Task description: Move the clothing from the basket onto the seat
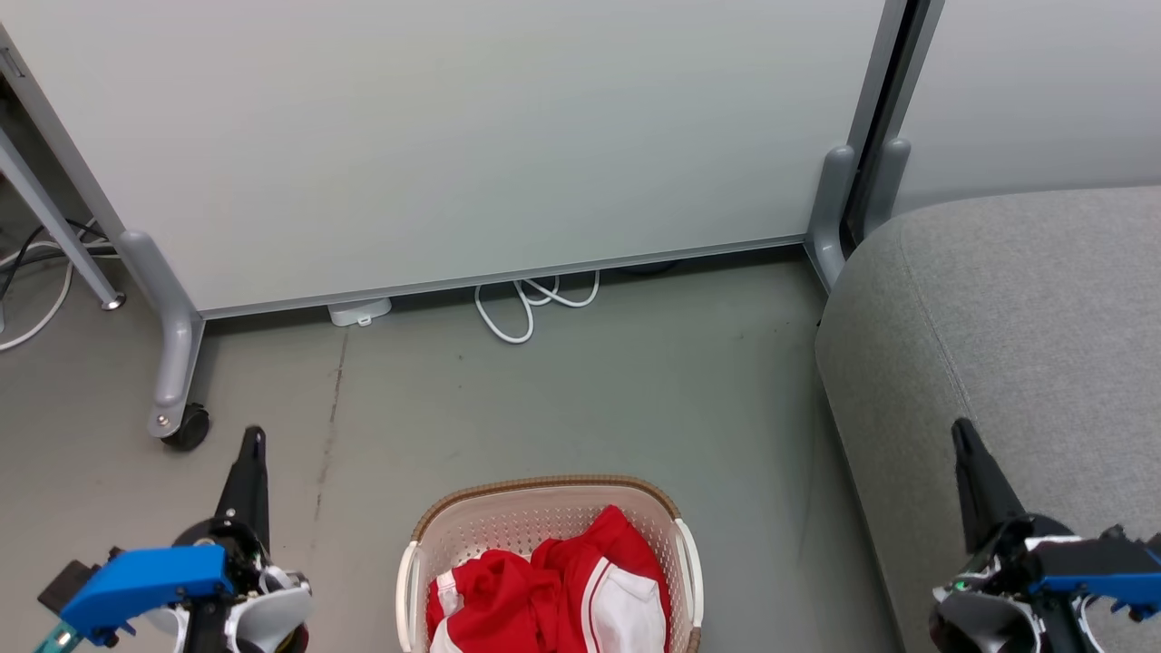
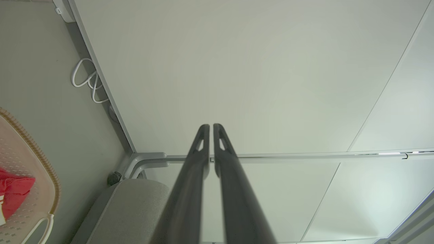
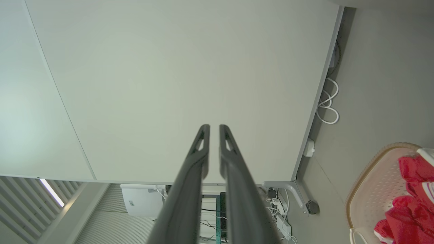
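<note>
Step 1 looked not yet begun, imo: nothing had been lifted. Nearest, the left gripper (image 1: 255, 441) was seen bottom left w/ fingers pressed together and nothing held. The right gripper (image 1: 962, 435), bottom right against the seat's near part, was likewise closed up and empty. Btw them the basket (image 1: 544, 483) sat on the floor (image 1: 635, 390), w/ the clothing (image 1: 544, 580) bunched inside it, red w/ white panels. The seat (image 1: 1016, 317) was found just right of the basket, near but apart, and no garment was seen on the part in view.

Next move, prob: fingers would have to be spread, then one gripper brought down into the basket for a pinch on a raised fold. The rim and handles could get snagged.

Farther back, a white cable (image 1: 526, 308) lay looped under a pale partition panel (image 1: 453, 136), and a caster (image 1: 187, 427) stood far left. None of it was judged to be in the way.
</note>
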Robot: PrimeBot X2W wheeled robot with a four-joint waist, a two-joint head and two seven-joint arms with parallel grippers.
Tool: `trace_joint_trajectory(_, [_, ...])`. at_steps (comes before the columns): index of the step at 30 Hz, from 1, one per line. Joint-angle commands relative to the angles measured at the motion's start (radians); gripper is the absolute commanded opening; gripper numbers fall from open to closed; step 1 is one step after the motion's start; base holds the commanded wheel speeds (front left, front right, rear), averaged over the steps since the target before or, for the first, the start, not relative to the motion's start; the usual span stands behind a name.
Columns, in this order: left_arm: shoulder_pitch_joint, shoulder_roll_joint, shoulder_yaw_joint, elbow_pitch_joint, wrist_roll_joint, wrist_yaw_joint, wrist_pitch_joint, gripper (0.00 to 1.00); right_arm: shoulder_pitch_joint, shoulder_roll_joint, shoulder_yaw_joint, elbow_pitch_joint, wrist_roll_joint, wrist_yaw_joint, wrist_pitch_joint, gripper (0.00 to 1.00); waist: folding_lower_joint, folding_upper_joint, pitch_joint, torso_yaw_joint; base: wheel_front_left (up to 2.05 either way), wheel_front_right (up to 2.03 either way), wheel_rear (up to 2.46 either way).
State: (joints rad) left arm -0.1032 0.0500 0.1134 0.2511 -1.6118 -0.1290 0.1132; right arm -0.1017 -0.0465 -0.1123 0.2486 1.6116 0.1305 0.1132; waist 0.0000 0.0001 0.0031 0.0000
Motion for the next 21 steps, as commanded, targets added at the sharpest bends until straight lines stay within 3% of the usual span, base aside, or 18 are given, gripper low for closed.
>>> trace_joint_trajectory(1, [0.000,0.000,0.000,0.000,0.000,0.000,0.000,1.00,0.000,0.000,0.000,0.000,0.000,0.000,0.000,1.00,0.0000,-0.0001,0.000,0.000,0.00,0.00,0.00])
trace_joint_trajectory(10, [0.008,-0.002,-0.013,0.006,0.036,0.000,-0.038,1.00,0.007,0.003,0.018,0.008,-0.032,-0.001,-0.037,1.00,0.0000,-0.0001,0.002,0.000,0.00,0.00,0.00])
trace_joint_trajectory(21, [-0.008,-0.001,-0.015,-0.029,0.242,0.000,-0.089,1.00,-0.003,0.002,0.046,-0.024,-0.202,-0.001,-0.089,1.00,0.0000,-0.0001,0.007,0.002,0.00,0.00,0.00])
